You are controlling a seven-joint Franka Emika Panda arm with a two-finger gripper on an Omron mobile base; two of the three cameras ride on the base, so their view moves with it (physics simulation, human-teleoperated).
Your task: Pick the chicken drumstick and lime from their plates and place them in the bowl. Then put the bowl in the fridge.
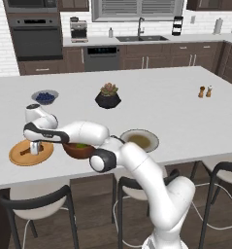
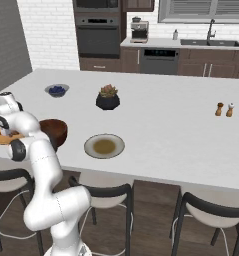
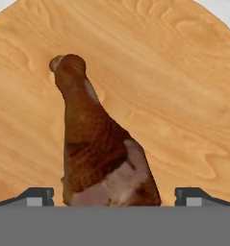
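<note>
The tool (image 1: 35, 147) hangs low over the orange-tan wooden plate (image 1: 18, 156) at the near left edge of the desk (image 1: 161, 104), jaws spread wide and empty; in the hand view its two dark tips stand either side of the chicken drumstick (image 3: 99, 149), which lies flat on the plate directly beneath, thick meaty end between the tips and thin bone end pointing away along the line of sight. The step in hand appears to be the grasp of the drumstick: a sound grip would descend straight until the tips flank the thick end without pressing the plate, then close across the broad, rounded flesh, not the taper, which would likely slip. Just beside the tool, touching or nearly touching the plate's edge, stands the reddish-brown wooden bowl (image 2: 55, 131), partly hidden in the left base view by the robot's forearm; something green lies inside it, probably the lime (image 1: 81, 145). The carry to the bowl is short, though its raised rim calls for a lift first. Beyond the bowl lies the pale grey plate with olive centre (image 2: 104, 146), bare. Farther off stand a small bowl of blueberries (image 1: 44, 97), a black succulent pot (image 1: 107, 99) and, well apart, salt and pepper shakers (image 1: 205, 91); none obstructs the move.
</note>
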